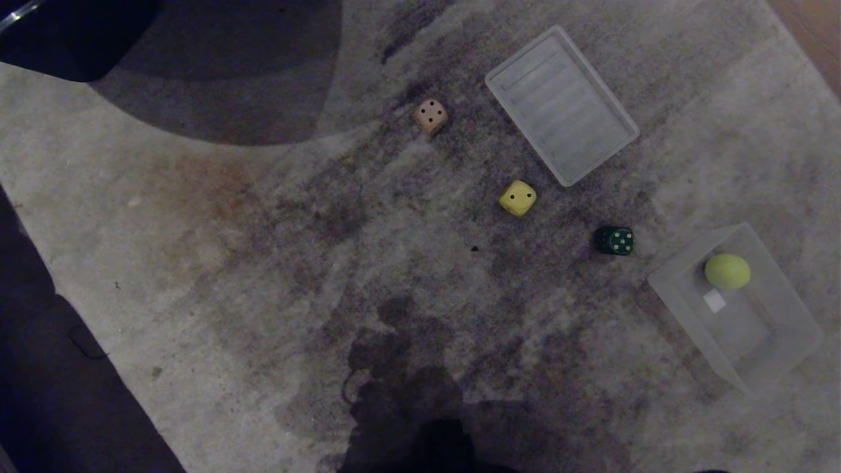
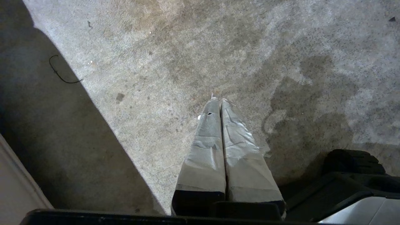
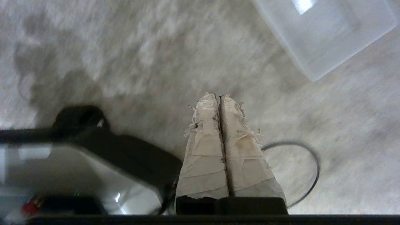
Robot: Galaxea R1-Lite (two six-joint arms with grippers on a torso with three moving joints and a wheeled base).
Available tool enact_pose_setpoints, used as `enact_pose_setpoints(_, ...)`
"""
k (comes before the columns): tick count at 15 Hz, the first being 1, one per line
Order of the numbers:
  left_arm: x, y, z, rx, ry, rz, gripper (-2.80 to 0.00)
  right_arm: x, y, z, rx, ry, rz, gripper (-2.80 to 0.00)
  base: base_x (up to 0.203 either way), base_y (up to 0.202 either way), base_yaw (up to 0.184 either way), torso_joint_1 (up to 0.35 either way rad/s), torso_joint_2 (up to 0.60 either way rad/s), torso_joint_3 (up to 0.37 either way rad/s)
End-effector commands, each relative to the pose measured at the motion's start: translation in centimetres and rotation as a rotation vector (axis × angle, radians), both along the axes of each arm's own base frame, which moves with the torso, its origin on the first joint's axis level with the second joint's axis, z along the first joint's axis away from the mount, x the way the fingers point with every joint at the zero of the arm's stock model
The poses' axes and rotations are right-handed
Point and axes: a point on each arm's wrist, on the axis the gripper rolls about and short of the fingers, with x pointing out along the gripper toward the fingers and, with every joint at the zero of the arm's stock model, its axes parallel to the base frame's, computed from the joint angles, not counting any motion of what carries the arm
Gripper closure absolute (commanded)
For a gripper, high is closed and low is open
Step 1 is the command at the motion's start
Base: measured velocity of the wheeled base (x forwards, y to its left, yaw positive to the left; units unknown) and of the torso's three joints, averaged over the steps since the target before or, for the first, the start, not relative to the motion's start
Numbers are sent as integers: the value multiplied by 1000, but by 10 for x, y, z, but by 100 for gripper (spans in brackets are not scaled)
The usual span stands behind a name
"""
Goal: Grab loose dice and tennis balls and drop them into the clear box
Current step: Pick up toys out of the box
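A big grey rug (image 1: 197, 276) fills the head view. Three dice lie loose on it in a slanting row. The tan die (image 1: 430, 116) is in the upper middle of the frame. The yellow die (image 1: 518, 198) is lower and more to the right. The dark green die (image 1: 614, 240) is lower and further right again, near the clear box (image 1: 782, 358). The box sits at the lower right of the frame. One tennis ball (image 1: 727, 271) is inside it, by the far wall, next to a small white label (image 1: 714, 301). A flat ribbed lid (image 1: 562, 105) lies in the upper right of the frame, well apart from the box.

Neither arm shows in the head view. The left gripper (image 2: 219, 99) hangs over bare rug, clenched with nothing in it. The right gripper (image 3: 217, 94) is clenched and empty too, and a corner of the clear box shows at the upper right of its view.
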Motion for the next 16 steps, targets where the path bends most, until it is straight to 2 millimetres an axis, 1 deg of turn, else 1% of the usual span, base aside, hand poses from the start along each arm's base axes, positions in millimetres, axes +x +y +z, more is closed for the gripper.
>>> enact_pose_setpoints(1, 0, 0, 0, -1, 3, 1, 0, 11, 1, 24, 17, 72, 35, 0, 0, 0, 0, 0, 0, 0)
enact_pose_setpoints(2, 0, 0, 0, -1, 2, 1, 0, 23, 1, 37, 33, 122, 43, 0, 0, 0, 0, 0, 0, 0)
enact_pose_setpoints(3, 0, 0, 0, -1, 3, 1, 0, 38, 2, 49, 48, 173, 46, 0, 0, 0, 0, 0, 0, 0)
enact_pose_setpoints(4, 0, 0, 0, -1, 2, 1, 0, 58, 2, 58, 68, 222, 43, 0, 0, 0, 0, 0, 0, 0)
enact_pose_setpoints(6, 0, 0, 0, -1, 2, 1, 0, 111, 3, 71, 105, 318, 27, 0, 0, 0, 0, 0, 0, 0)
enact_pose_setpoints(8, 0, 0, 0, -1, 2, 1, 0, 168, 3, 72, 129, 369, 7, 0, 0, 0, 0, 0, 0, 0)
enact_pose_setpoints(10, 0, 0, 0, -1, 3, 1, 0, 226, 3, 64, 158, 369, -12, 0, 0, 0, 0, 0, 0, 0)
enact_pose_setpoints(12, 0, 0, 0, -1, 2, 1, 0, 279, 3, 55, 195, 314, -29, 0, 0, 0, 0, 0, 0, 0)
enact_pose_setpoints(13, 0, 0, 0, -1, 2, 1, 0, 302, 3, 56, 222, 263, -35, 0, 0, 0, 0, 0, 0, 0)
enact_pose_setpoints(14, 0, 0, 0, -1, 2, 1, 0, 320, 3, 60, 250, 209, -39, 0, 0, 0, 0, 0, 0, 0)
enact_pose_setpoints(15, 0, 0, 0, -1, 3, 1, 0, 333, 4, 63, 269, 169, -36, -280, 0, 0, 0, 0, 0, 0)
enact_pose_setpoints(16, 0, 0, 0, -1, 3, 1, 0, 340, 5, 68, 277, 138, -31, -280, 0, 0, 0, 0, 0, 0)
